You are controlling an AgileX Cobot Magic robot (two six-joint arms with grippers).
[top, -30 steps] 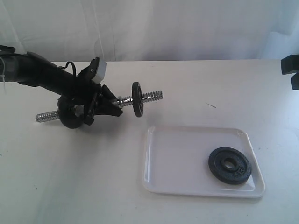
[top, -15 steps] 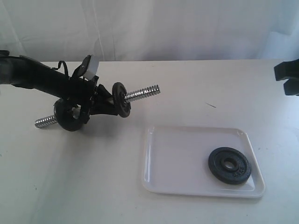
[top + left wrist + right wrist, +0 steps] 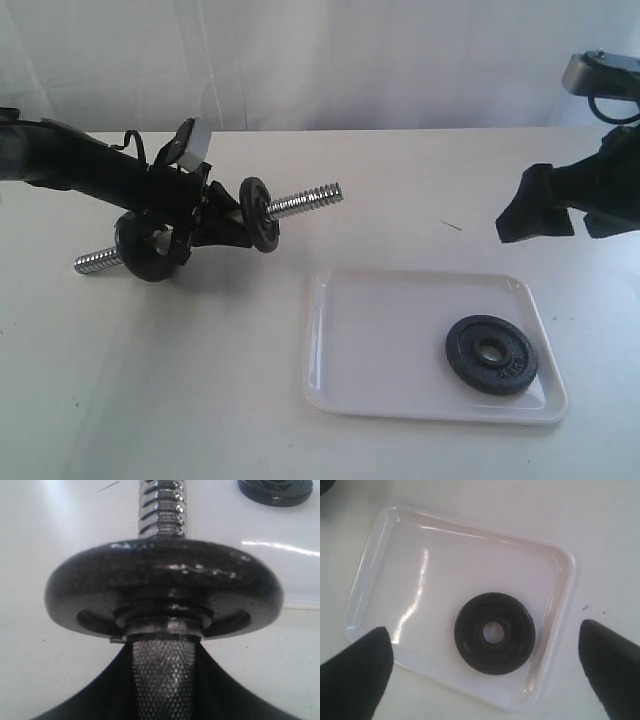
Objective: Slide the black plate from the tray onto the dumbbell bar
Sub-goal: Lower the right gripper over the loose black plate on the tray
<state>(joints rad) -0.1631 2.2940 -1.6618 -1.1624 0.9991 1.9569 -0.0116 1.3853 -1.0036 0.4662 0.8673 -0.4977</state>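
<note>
On the dumbbell bar [image 3: 305,201], a disc [image 3: 258,213] sits beside the left fingers [image 3: 232,232].

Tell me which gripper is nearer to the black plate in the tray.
Right. The right gripper hangs open above the black plate; the left gripper grips the dumbbell bar far aside.

I'm seeing the black plate [image 3: 491,354] lying in the tray [image 3: 380,340], toward its right end; the dumbbell bar [image 3: 305,200] is hanging left of it, farther back.

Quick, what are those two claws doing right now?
Left gripper: closed, holding the dumbbell bar.
Right gripper: open, holding nothing.
</note>
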